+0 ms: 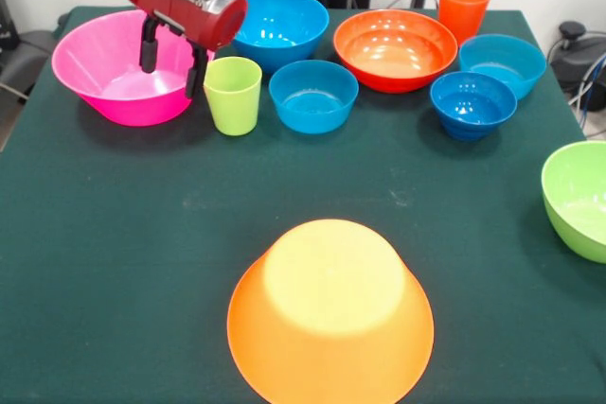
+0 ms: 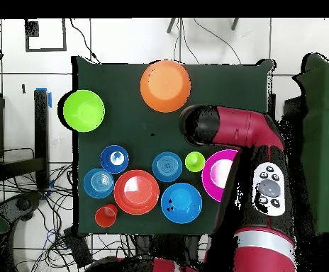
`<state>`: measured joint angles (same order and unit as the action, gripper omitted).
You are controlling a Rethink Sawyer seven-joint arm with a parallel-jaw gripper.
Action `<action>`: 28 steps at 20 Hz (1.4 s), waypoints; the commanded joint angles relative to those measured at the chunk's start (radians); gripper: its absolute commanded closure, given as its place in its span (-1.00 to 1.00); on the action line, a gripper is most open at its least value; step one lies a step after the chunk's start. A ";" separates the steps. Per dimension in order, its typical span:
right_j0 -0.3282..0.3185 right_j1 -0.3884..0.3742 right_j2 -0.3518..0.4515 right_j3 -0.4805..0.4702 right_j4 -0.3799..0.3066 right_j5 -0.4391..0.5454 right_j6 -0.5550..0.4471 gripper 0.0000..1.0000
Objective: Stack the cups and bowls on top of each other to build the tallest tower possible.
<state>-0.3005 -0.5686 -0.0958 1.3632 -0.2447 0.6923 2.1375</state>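
My gripper point(image 1: 173, 57) hangs open. In the front view one finger shows against the pink bowl's inside and the other close to the lime green cup point(image 1: 233, 94); whether they touch the rim I cannot tell. The large light-orange bowl point(image 1: 329, 314) lies upside down, alone, at the near edge. In the overhead view the arm point(image 2: 247, 138) hides the gripper and part of the pink bowl point(image 2: 215, 177), with the green cup point(image 2: 194, 161) beside it. The orange cup point(image 1: 463, 8) stands upright at the back.
A medium blue bowl point(image 1: 279, 27), a red-orange bowl point(image 1: 395, 49) and three small blue bowls point(image 1: 313, 95) point(image 1: 472, 103) point(image 1: 502, 63) stand upright in the back rows. A lime-green bowl point(image 1: 578, 198) sits at the right edge of the dark green table point(image 1: 142, 215).
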 commanded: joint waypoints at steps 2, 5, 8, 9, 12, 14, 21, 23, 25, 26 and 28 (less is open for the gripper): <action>0.031 0.074 0.035 -0.042 0.030 -0.034 0.141 -1.00; 0.031 0.087 0.030 -0.051 0.035 -0.040 0.136 -1.00; 0.027 0.101 0.031 -0.056 0.038 -0.049 0.125 -1.00; 0.026 0.106 0.031 -0.058 0.038 -0.054 0.123 -1.00; 0.019 0.111 0.036 -0.059 0.039 -0.062 0.110 -1.00; 0.017 0.116 0.038 -0.061 0.039 -0.066 0.106 -1.00; 0.005 0.148 0.049 -0.082 0.035 -0.075 0.084 -1.00; 0.002 0.150 0.053 -0.088 0.025 -0.072 0.057 -1.00; -0.002 0.143 0.059 -0.073 0.013 -0.113 0.043 1.00; -0.006 0.142 0.062 -0.070 0.011 -0.121 0.038 1.00; -0.006 0.133 0.069 -0.063 0.020 -0.098 0.026 1.00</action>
<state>-0.3027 -0.4524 -0.1206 1.3180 -0.2281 0.6541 2.1375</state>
